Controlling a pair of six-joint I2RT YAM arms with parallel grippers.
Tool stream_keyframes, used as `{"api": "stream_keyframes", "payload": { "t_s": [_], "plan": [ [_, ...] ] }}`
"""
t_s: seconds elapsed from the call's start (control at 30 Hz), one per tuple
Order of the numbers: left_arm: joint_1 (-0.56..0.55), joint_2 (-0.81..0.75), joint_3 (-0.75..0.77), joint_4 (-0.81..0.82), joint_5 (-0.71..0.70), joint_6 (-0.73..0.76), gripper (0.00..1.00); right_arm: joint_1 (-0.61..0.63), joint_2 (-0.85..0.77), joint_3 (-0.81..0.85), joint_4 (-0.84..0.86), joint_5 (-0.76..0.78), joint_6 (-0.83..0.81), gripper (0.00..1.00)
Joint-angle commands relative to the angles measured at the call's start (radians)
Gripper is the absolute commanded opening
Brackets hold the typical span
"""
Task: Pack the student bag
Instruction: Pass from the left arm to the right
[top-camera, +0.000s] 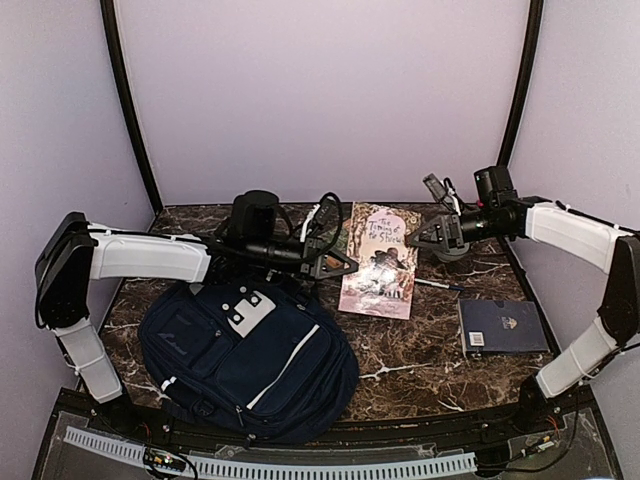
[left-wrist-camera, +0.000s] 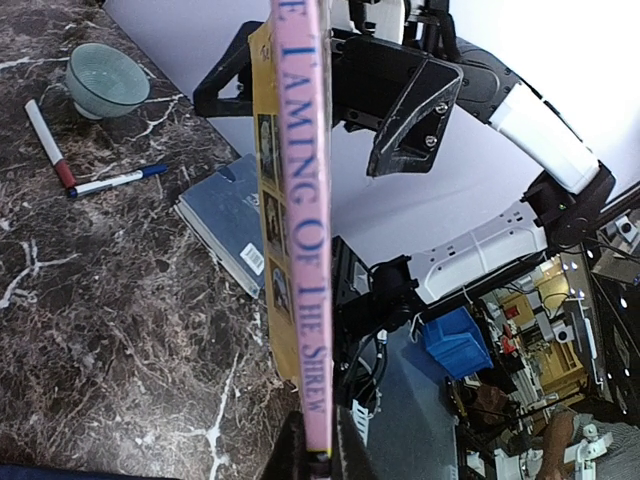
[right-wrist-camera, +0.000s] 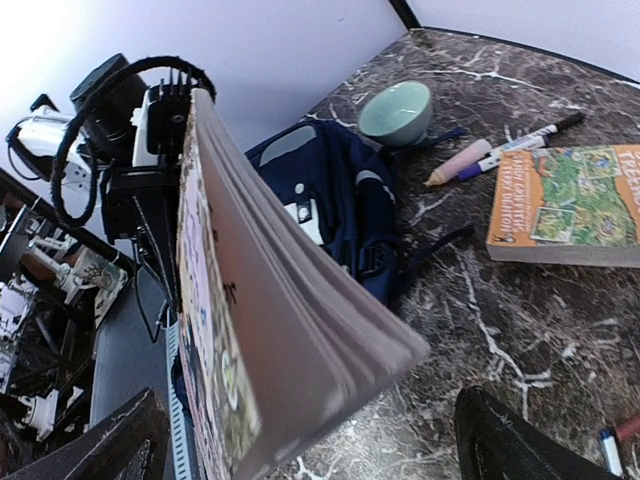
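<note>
The student bag (top-camera: 250, 358), navy with white stripes, lies flat at the near left of the table; it also shows behind the book as the bag (right-wrist-camera: 340, 195). My left gripper (top-camera: 335, 262) is shut on a pink paperback (top-camera: 380, 262), "The Taming of the Shrew". In the left wrist view the gripper (left-wrist-camera: 320, 452) pinches the lower end of the book's spine (left-wrist-camera: 300, 220). My right gripper (top-camera: 428, 235) stands open at the book's far right edge. In the right wrist view the gripper (right-wrist-camera: 310, 425) has its jaws wide on either side of the book's page edges (right-wrist-camera: 290, 310).
A dark blue book (top-camera: 503, 325) lies at the right, with a pen (top-camera: 440, 285) beside it. A pale green bowl (left-wrist-camera: 107, 80), a red-tipped marker (left-wrist-camera: 50, 145) and a blue pen (left-wrist-camera: 115, 180) lie on the marble. An orange book (right-wrist-camera: 570, 205) lies flat.
</note>
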Motion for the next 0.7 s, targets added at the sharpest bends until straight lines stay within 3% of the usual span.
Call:
{"api": "stream_keyframes", "payload": {
  "t_s": [0.0,0.1,0.17,0.37,0.5,0.67],
  "plan": [
    [-0.002,-0.055,-0.020,0.142,0.114,-0.022,0.00,0.060,0.014,-0.004,0.118,-0.082,0.041,1.00],
    [-0.002,-0.055,-0.021,0.164,0.133,-0.029,0.00,0.093,0.018,-0.004,0.178,-0.115,0.093,0.98],
    [0.003,-0.060,-0.022,0.144,0.106,-0.015,0.00,0.108,0.023,-0.002,0.200,-0.162,0.113,0.91],
    [0.015,-0.071,-0.023,0.007,-0.104,0.057,0.00,0.111,0.017,-0.047,0.311,-0.197,0.251,0.78],
    [0.015,-0.069,-0.038,0.034,-0.150,0.043,0.00,0.110,-0.006,-0.106,0.428,-0.178,0.363,0.67],
    [0.015,-0.049,-0.035,0.057,-0.144,0.026,0.00,0.111,-0.006,-0.102,0.432,-0.120,0.380,0.43]
  ]
}}
